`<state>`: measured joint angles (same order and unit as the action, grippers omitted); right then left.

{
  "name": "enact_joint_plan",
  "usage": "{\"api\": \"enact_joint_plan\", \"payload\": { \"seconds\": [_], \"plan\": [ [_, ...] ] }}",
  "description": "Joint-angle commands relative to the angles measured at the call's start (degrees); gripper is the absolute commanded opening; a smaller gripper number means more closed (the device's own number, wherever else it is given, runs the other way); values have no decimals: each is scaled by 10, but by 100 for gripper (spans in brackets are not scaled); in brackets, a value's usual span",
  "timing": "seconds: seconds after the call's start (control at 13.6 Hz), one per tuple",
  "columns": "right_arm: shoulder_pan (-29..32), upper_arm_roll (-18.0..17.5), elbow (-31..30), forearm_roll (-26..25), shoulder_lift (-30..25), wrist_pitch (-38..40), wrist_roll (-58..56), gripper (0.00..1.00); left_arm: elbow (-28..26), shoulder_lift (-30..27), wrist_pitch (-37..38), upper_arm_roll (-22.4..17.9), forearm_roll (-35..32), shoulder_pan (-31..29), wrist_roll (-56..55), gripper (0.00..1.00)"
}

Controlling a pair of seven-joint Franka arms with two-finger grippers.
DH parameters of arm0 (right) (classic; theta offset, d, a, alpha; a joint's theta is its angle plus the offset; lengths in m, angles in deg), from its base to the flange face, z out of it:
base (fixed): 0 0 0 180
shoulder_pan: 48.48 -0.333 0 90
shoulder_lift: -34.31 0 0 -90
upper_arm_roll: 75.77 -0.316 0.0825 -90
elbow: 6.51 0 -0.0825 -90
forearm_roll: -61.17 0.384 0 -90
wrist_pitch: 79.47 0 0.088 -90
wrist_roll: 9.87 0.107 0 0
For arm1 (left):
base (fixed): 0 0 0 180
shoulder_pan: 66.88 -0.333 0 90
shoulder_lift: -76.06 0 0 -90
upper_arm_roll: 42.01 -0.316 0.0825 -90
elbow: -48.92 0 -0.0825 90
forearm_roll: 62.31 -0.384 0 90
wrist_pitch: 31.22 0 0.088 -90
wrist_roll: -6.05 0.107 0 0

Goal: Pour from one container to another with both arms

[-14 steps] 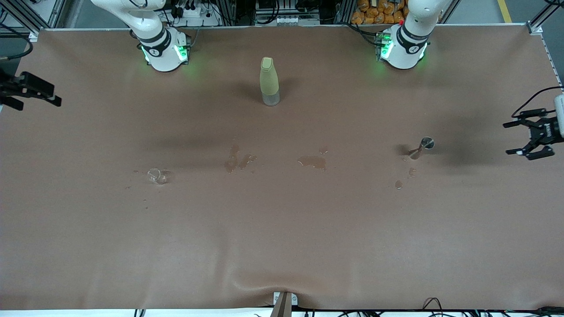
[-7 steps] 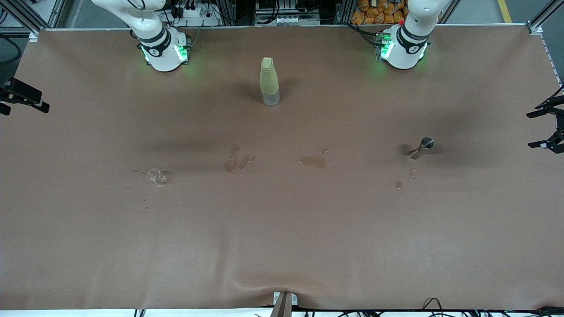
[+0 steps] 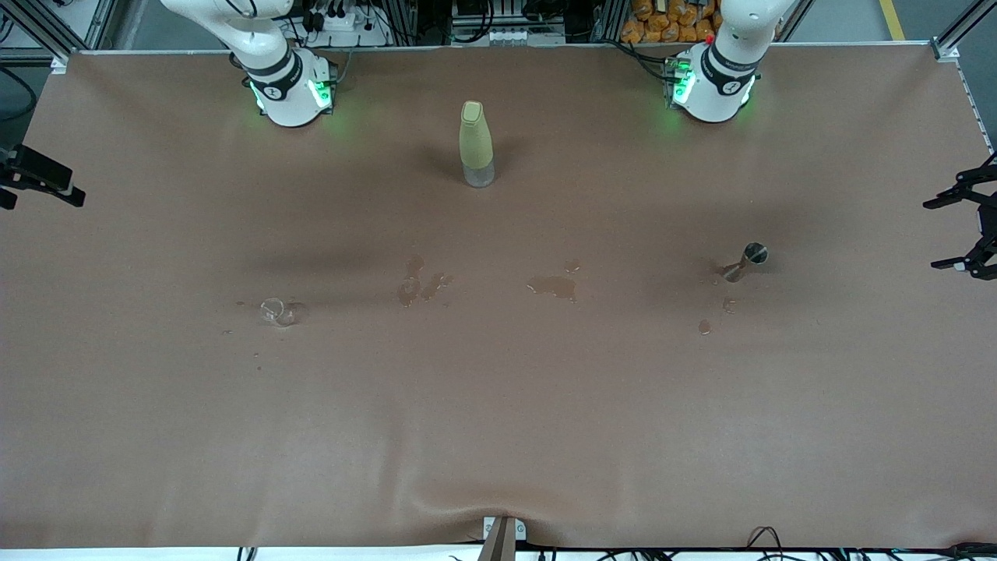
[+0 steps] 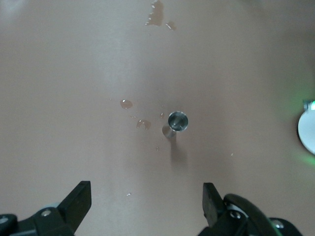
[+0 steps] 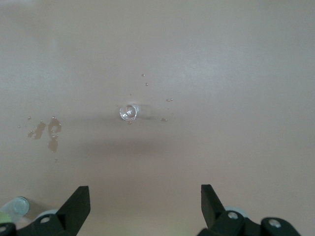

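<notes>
A tiny clear glass cup (image 3: 276, 312) stands on the brown table toward the right arm's end; the right wrist view looks down on this cup (image 5: 128, 112). A small steel jigger (image 3: 749, 259) stands upright toward the left arm's end, and the left wrist view shows the jigger's round rim (image 4: 177, 121). My left gripper (image 3: 935, 234) hangs open and empty over the table's edge at its own end, well clear of the jigger. My right gripper (image 3: 39, 191) hangs open and empty over the other end's edge. Both wrist views show wide, empty jaws: left gripper (image 4: 146, 191), right gripper (image 5: 144, 193).
A tall yellow-green bottle (image 3: 476, 144) stands mid-table between the two arm bases, and its base shows in the right wrist view (image 5: 17, 205). Wet spill patches (image 3: 554, 287) lie mid-table, and drops (image 3: 704, 326) lie near the jigger. The table cover is rumpled at the near edge.
Both grippers have drawn outward toward their own ends of the table, mostly in the first half second. The cup, jigger and bottle have not moved.
</notes>
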<state>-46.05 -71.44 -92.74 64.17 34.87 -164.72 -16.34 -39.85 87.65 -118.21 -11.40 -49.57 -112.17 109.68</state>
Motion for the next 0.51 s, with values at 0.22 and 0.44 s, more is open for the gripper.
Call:
{"api": "enact_joint_plan", "payload": {
  "seconds": [0.22,0.44],
  "plan": [
    [9,-26,0,-12,0,-1,29,100,-1,-36,11,11,-13,-4,-295,100],
    [-2,-6,1,-12,1,-3,6,100,1,-39,7,51,-73,-4,-455,100]
  ]
}}
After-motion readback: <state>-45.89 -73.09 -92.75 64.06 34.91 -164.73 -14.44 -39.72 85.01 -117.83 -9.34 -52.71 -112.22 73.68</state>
